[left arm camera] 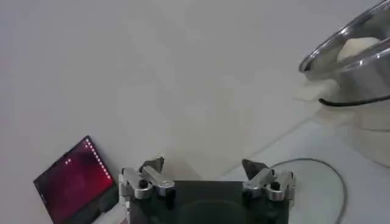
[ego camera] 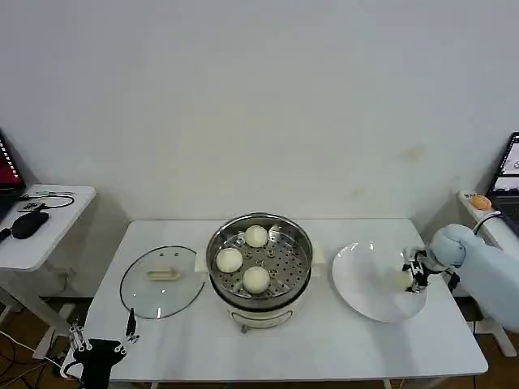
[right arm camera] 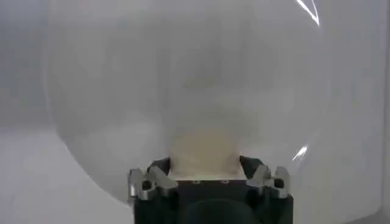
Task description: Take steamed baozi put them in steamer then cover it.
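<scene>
White plate [ego camera: 369, 284] at my right: the right gripper [ego camera: 411, 278] has its fingers closing around the last baozi [right arm camera: 204, 151]. Three baozi [ego camera: 256, 236] sit in the steamer [ego camera: 259, 261] (cover [ego camera: 162, 280] lies beside it). Left gripper [ego camera: 101, 344] waits high, spread apart.

The left gripper [left arm camera: 204, 170] shows its two dark fingertips spread well apart with nothing between them, over a white table [left arm camera: 341, 182]. Near it the glass lid's dark rim curves across the tabletop. The shiny steamer [left arm camera: 350, 52] stands farther off, a pale baozi [left arm camera: 361, 45] visible above its rim. A laptop screen [left arm camera: 73, 179] glows red.
</scene>
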